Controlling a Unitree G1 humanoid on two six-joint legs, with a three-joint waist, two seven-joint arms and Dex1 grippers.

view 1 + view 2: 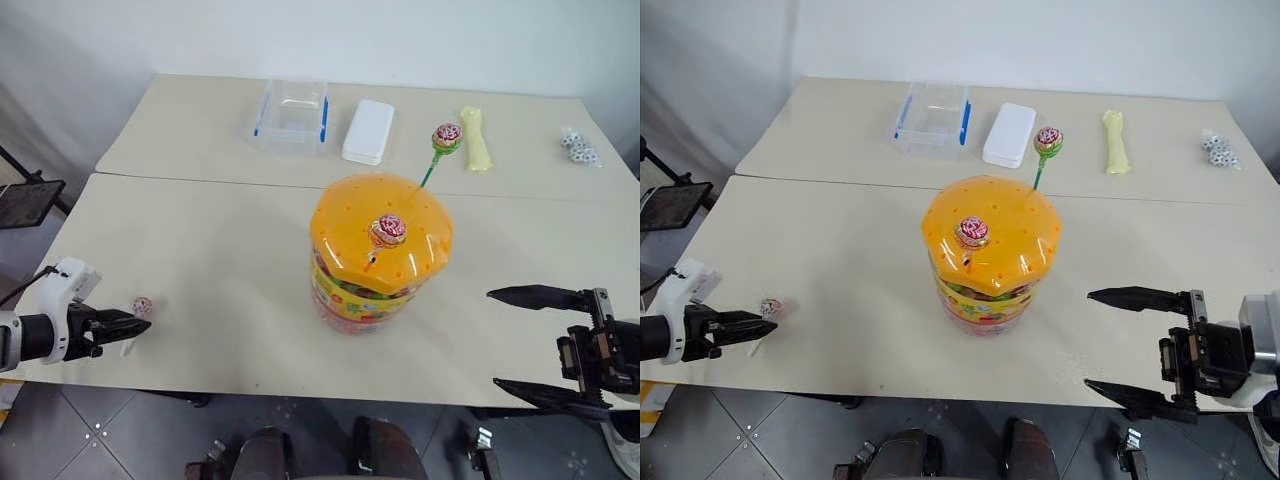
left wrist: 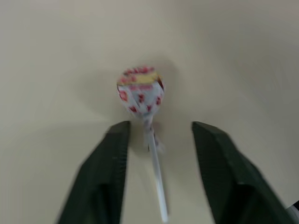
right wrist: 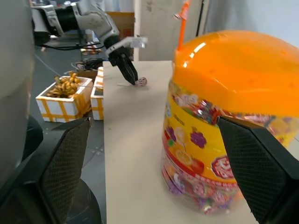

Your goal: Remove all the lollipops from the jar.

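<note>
The jar (image 1: 372,270), a clear tub with a colourful label and a domed orange lid, stands mid-table. A lollipop on a green stick (image 1: 446,136) rises from the lid's far side, and another (image 1: 388,230) sits low on the lid. A third lollipop (image 2: 139,92), on a white stick, lies on the table at the near left. My left gripper (image 2: 161,128) is open, its fingers either side of that stick without touching it. To the jar's right, my right gripper (image 1: 495,338) stands open and apart from it, its fingers pointing toward the jar.
On the far table are a clear box with blue clips (image 1: 291,115), a white box (image 1: 368,130), a pale yellow elongated object (image 1: 477,138) and small black-and-white pieces (image 1: 580,147). A seam divides the two tables. White boxes with yellow tape stand on the floor beyond the table's left edge.
</note>
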